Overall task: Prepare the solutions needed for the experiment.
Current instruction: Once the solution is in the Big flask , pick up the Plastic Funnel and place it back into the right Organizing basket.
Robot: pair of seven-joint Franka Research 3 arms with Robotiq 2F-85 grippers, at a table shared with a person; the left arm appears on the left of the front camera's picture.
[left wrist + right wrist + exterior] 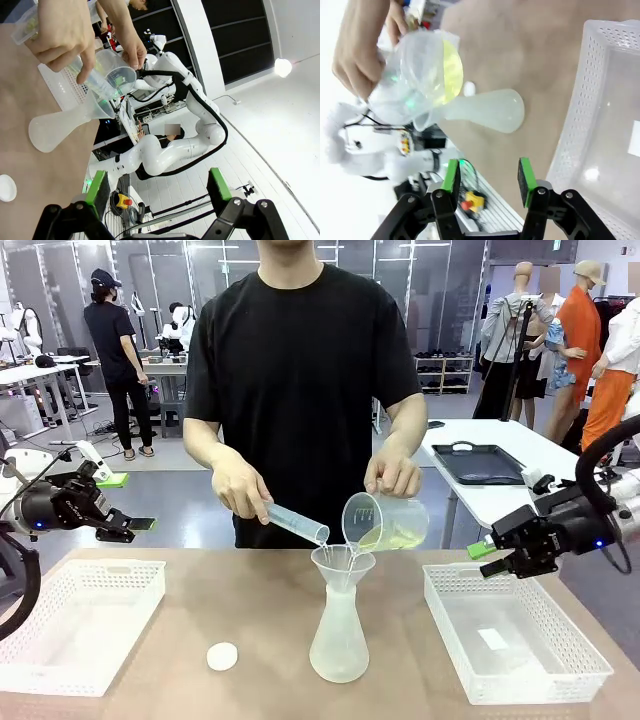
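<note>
Pale yellow solutions [395, 537], frosted white flask [339, 645], white perforated basket [75, 630], brown table [250, 610]

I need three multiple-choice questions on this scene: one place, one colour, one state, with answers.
1. Where is the small white cap? A) on the funnel B) on the table, left of the flask C) inside the beaker
2. What colour is the liquid in the beaker? A) blue B) red C) pale yellow
3. How is the beaker held? A) tilted over the funnel B) upright C) upside down
Answers: 1 B, it lies on bare tabletop beside the flask; 2 C, yellow shows through the clear wall; 3 A, the person's hand tips it toward the funnel.
</note>
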